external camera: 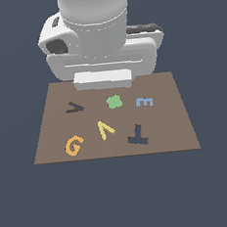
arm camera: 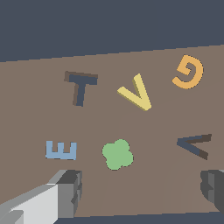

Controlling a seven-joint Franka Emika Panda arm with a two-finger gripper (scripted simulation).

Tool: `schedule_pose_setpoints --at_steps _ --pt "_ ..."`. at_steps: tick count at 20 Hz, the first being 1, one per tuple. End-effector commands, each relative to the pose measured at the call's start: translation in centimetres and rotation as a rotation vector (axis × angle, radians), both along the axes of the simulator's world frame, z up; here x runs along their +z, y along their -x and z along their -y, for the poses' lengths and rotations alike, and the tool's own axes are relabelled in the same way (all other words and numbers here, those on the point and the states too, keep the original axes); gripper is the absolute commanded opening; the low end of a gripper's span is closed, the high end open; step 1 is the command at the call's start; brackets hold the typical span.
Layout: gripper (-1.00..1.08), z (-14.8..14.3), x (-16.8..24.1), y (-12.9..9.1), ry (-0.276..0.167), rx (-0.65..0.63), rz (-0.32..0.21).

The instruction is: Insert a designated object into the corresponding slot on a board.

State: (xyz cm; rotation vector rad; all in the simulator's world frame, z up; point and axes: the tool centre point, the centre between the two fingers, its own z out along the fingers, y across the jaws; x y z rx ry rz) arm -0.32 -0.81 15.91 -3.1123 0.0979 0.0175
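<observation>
The yellow V piece lies flat on the brown board, near its middle front. The dark V-shaped slot is toward the exterior view's left, behind the orange G. My gripper hangs open above the board's far edge, well back from the V and holding nothing. In the wrist view, one finger shows on one side of the picture and the other finger on the opposite side. In the exterior view the fingers are hidden under the arm's white hand.
An orange G, a light-blue E and a green blob also sit on the board, which has a dark T-shaped slot too. A dark blue-grey floor surrounds it.
</observation>
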Motion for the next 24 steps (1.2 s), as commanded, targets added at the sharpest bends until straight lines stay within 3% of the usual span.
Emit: schedule_pose_setpoints --at_steps 1,13,24 --pt "1.0 0.0 0.0 0.0 0.0 0.0 0.0" --pt "1.0 0.7 -1.6 -0.8 0.003 0.093 0.003" --pt "1.0 2.0 -6.0 -3.5 0.011 0.356 0.01"
